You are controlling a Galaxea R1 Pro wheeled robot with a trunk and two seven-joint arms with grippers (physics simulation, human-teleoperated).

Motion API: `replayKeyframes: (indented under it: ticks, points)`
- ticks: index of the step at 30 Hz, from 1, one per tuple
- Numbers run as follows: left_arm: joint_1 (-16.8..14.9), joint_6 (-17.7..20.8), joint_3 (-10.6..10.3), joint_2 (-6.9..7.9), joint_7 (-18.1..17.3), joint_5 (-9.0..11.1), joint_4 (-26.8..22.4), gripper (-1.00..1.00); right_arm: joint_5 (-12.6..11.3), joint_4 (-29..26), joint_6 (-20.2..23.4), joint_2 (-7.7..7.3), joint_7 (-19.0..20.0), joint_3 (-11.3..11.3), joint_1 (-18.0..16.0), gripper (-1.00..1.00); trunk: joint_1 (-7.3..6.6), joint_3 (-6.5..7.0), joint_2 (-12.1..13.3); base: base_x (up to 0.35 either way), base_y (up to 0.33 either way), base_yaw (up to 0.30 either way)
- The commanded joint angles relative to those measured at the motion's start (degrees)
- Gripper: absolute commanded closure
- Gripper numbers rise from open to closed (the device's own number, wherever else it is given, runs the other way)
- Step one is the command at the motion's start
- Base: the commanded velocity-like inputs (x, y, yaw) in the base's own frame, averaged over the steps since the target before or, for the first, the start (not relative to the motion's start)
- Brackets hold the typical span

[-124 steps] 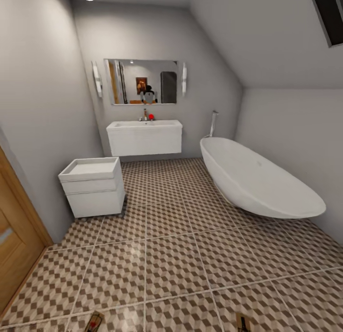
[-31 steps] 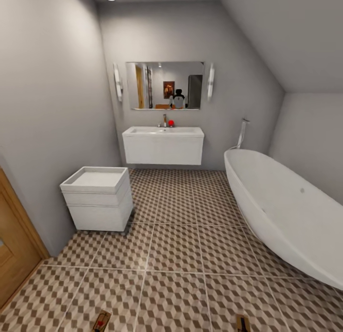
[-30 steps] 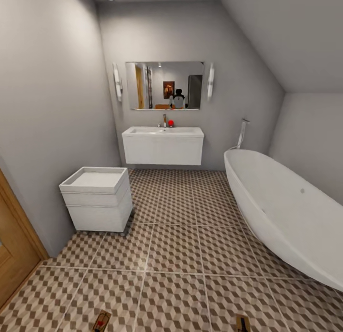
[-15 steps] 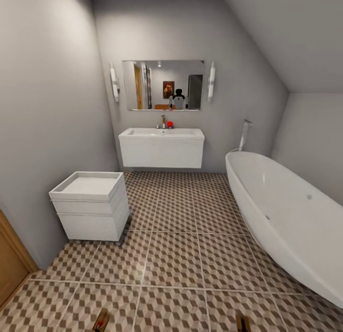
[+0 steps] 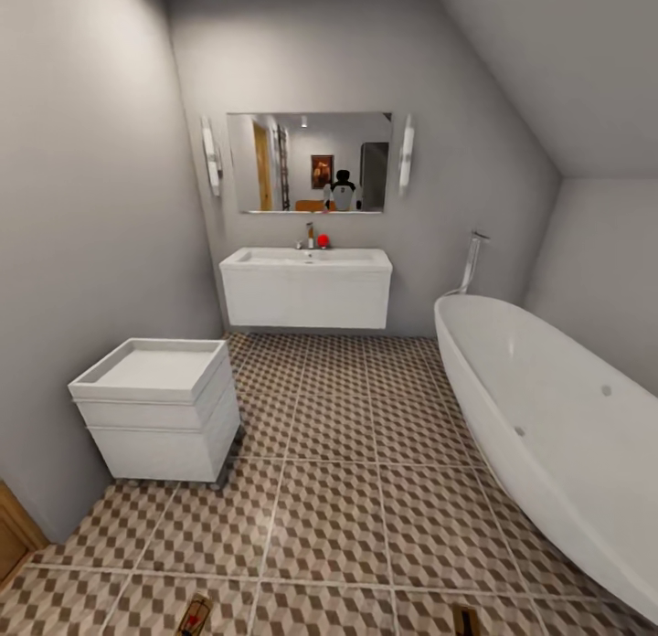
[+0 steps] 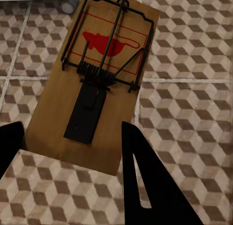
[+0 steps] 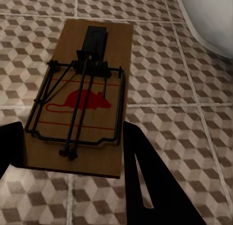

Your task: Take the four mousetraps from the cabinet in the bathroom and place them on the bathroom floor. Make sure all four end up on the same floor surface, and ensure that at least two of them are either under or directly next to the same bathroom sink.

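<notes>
One tan mousetrap (image 6: 97,84) with black wire and a red mouse print is clamped in my left gripper (image 6: 73,125), above the cube-patterned bathroom floor (image 6: 194,89). Another mousetrap (image 7: 82,99) is clamped the same way in my right gripper (image 7: 75,125). In the head view both mousetraps (image 5: 194,615) (image 5: 464,620) peek in at the bottom edge. The white bathroom sink (image 5: 306,284) hangs on the far wall under a mirror, with patterned bathroom floor (image 5: 329,490) between me and it. The cabinet is in view.
A white oval bathtub (image 5: 548,426) runs along the right side. A low white drawer unit (image 5: 155,408) stands against the left wall. A wooden door edge (image 5: 11,540) shows at the lower left. Open tiles lie under and before the sink.
The camera has moved forward into the room, so the sink, tub and white unit appear closer and the door has slid out at the left. Both traps stay gripped.
</notes>
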Motion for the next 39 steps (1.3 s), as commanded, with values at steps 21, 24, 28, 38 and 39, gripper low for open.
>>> replayKeyframes:
  ticks: [21,24,28,38,39]
  points:
    - [-0.03,-0.12,-0.42,-0.01,0.25,0.07,0.08,1.0,-0.63,0.55,-0.2,-0.06,-0.04,0.47,-0.04,1.0,0.03,-0.06,-0.03,0.282,-0.075,0.0]
    - [-0.03,-0.13,-0.42,-0.01,0.25,0.07,0.07,1.0,-0.63,0.57,-0.18,-0.04,-0.04,0.47,-0.04,1.0,0.03,-0.06,-0.03,0.282,-0.001,0.0]
    - [-0.03,-0.12,-0.42,-0.01,0.25,0.07,0.09,1.0,-0.63,0.59,-0.18,-0.01,-0.04,0.47,-0.04,1.0,0.03,-0.06,-0.03,0.282,0.0,0.0]
    - [-0.03,-0.12,-0.42,-0.01,0.25,0.05,0.09,1.0,-0.63,0.6,-0.23,0.0,-0.04,0.48,-0.04,1.0,0.03,-0.06,-0.03,0.282,0.0,0.0]
    - [-0.03,-0.12,-0.42,-0.01,0.25,0.04,0.1,1.0,-0.63,0.6,-0.24,0.01,-0.04,0.48,-0.04,1.0,0.03,-0.06,-0.03,0.282,0.0,0.0]
